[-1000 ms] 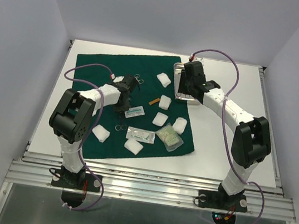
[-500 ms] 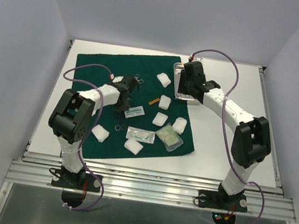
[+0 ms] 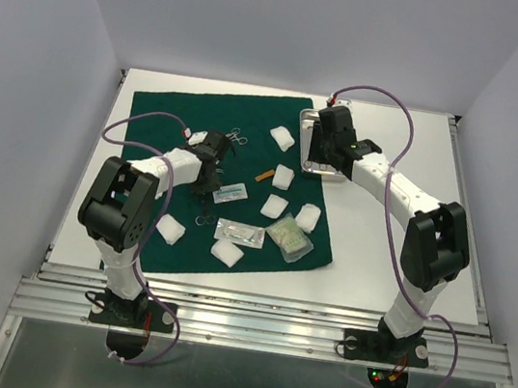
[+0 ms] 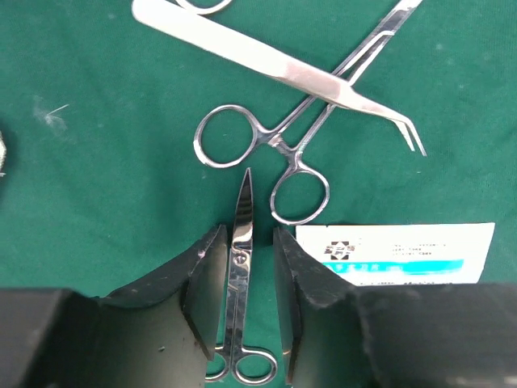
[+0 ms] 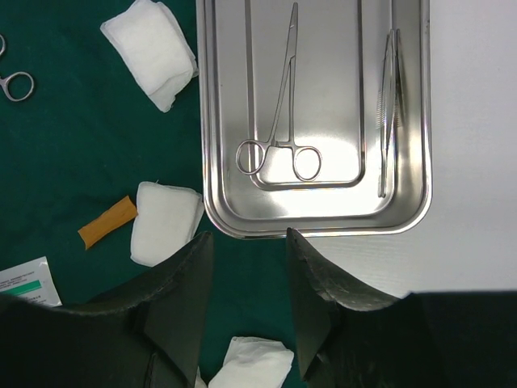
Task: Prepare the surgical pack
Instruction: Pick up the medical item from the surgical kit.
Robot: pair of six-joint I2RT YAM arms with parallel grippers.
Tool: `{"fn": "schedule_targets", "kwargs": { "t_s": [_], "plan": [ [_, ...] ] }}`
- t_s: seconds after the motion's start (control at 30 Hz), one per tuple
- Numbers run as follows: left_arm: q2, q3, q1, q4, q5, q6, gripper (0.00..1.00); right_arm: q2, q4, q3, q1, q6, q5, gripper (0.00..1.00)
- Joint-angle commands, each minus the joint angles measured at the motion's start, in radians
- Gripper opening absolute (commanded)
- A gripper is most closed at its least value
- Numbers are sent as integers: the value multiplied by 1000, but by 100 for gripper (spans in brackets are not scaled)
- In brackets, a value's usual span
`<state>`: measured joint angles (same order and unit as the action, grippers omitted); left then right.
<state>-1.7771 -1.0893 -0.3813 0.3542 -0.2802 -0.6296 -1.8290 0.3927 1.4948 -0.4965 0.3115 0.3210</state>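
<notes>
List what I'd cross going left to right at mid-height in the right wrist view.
Small orange strip → white square gauze pad → ring-handled steel forceps in the rectangular steel tray → slim steel tweezers.

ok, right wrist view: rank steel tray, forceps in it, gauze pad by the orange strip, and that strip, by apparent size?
1. steel tray
2-3. forceps and gauze pad: not ranked; the forceps are longer, the pad covers more area
4. orange strip
</notes>
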Motion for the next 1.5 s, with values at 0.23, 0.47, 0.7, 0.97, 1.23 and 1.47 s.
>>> {"fn": "schedule_targets", "kwargs": {
  "t_s": [0.23, 0.47, 0.7, 0.97, 1.23, 1.47],
  "plan": [
    [84, 46, 16, 8, -50, -2, 40, 62, -9, -7, -1, 14, 1, 46],
    [48, 35, 19, 14, -50, 2, 37, 66, -9, -11, -1, 15, 3, 47],
    [19, 29, 19, 8, -34, 10, 37, 73, -12, -19, -1, 17, 3, 47],
    [41, 22, 19, 34, -46, 2, 22, 82, -14, -30, -1, 15, 4, 47],
    [136, -34, 19, 109, -88, 8, 18, 83, -20, -38, -1, 18, 3, 47],
    [180, -63, 18, 140, -93, 11, 18, 89, -26, -45, -10, 20, 1, 47]
  ]
}}
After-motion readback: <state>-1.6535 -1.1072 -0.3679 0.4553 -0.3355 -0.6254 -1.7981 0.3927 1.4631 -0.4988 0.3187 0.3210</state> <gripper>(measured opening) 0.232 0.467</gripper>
